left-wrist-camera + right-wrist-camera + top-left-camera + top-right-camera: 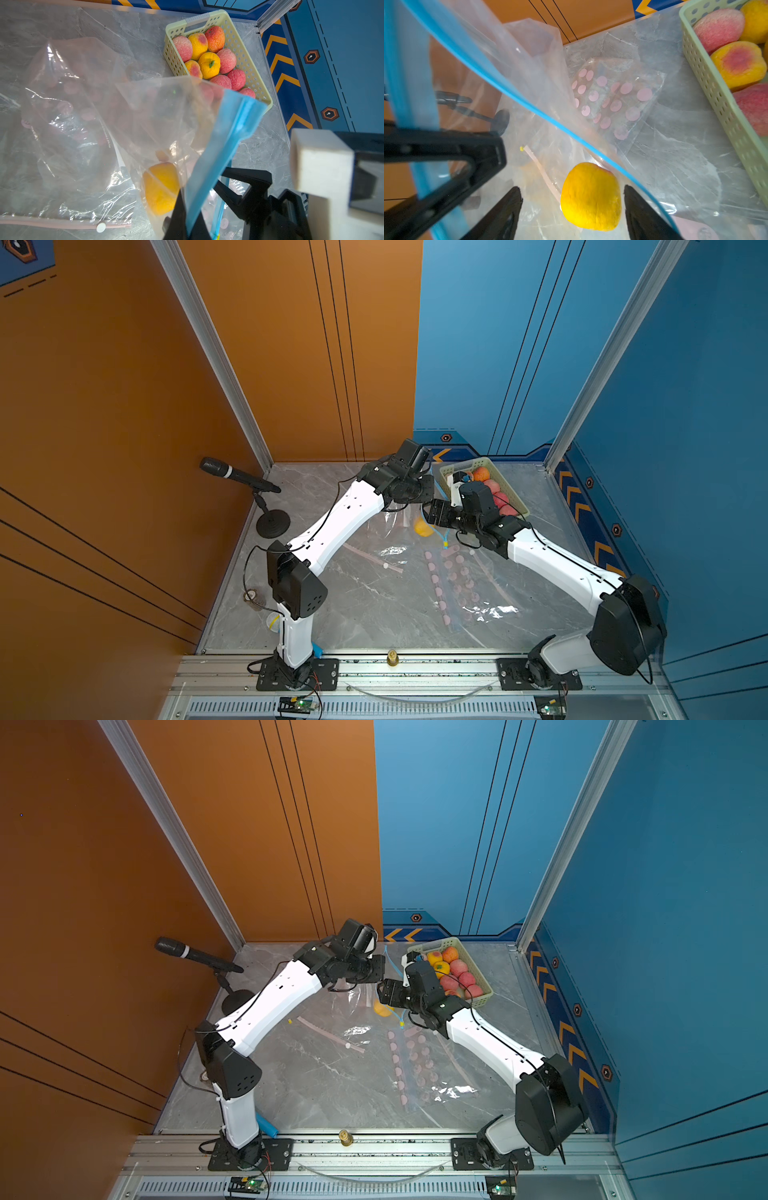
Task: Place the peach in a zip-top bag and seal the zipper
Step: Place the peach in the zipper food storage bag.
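Nearest the bases, spare bags lie flat on the desk. Beyond them the right pincer stands open astride the peach, which sits low inside the zip-top bag. It should back straight out of the mouth without snagging film. The left pincer is clamped on the blue zipper rim, best held taut for sealing. The basket is at one o'clock.

Left arm: base at the near edge of the worktop, elbow raised, forearm reaching toward the middle of the far edge. Left gripper: jaws closed on the blue zipper band of the zip-top bag (band pinched between both fingers). Right arm: base by the near right corner, extended toward the same area. Right gripper: jaws spread wide, positioned just beside the left gripper.
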Tool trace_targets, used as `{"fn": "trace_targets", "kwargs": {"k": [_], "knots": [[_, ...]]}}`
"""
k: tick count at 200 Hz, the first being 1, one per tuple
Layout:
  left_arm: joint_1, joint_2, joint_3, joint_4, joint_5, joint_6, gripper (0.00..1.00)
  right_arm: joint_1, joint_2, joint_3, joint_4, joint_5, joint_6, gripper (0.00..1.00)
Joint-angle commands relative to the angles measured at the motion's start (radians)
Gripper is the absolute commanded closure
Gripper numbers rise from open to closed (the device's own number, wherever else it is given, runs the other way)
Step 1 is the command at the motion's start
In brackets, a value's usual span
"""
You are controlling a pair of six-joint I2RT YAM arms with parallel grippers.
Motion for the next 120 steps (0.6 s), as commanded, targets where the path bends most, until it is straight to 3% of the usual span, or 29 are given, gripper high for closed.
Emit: {"fn": "trace_targets", "kwargs": {"k": [1, 76, 120], "knots": [[0.007, -0.033, -0.011, -0.003, 0.004, -0.021, 1.0, 0.004, -0.027, 0.036, -0.057, 0.023, -0.023, 0.18], [0.027, -0.041, -0.028, -0.006, -0.019, -0.046, 1.0, -0.051, -0.175, 0.08, -0.216, 0.035, -0.053, 0.28], [0.023, -0.063, -0.071, -0.005, -0.054, -0.016, 1.0, -0.227, -0.163, 0.121, -0.405, 0.057, -0.05, 0.32]]}}
